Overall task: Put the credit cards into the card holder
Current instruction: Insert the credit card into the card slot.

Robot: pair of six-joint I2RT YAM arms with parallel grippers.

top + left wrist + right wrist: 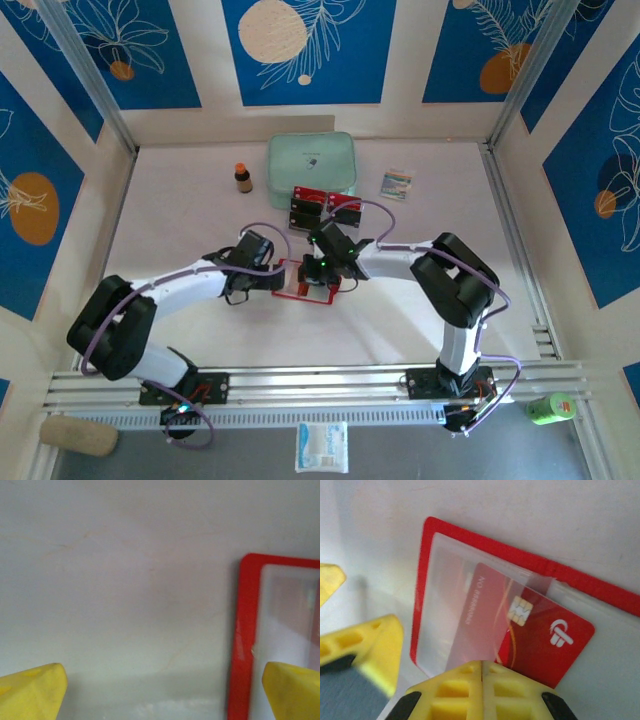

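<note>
- Step in hand, by judgement: feeding one credit card (540, 640) into the card holder (470, 541), lying open and flat on the table (125, 580) between the two arms.
- About half of the card under the clear pocket (450, 605), the chip and logo end outside, a little askew to the red rim.
- Right gripper (482, 672): fingers pressed together with nothing between them, tips at the near edge of the card. Looks more like a push than a pinch.
- Left gripper (162, 680): fingers wide apart, holding nothing. One fingertip (292, 690) over the border of the holder, the other over bare table. Cannot tell if there is contact with the holder.
- Other credit cards (320, 210): grouped just in front of the mint-green case (310, 160), near the holder but apart from it, not yet stored.
- Next move, as a judgement: calls for a short, straight push along the line of the pocket until the card goes in fully.
- Needs also the holder kept in place, maybe by pressing the left fingertip on the rim.
- Possible trouble: jamming of the askew card at the pocket mouth, or sliding of the whole holder.
</note>
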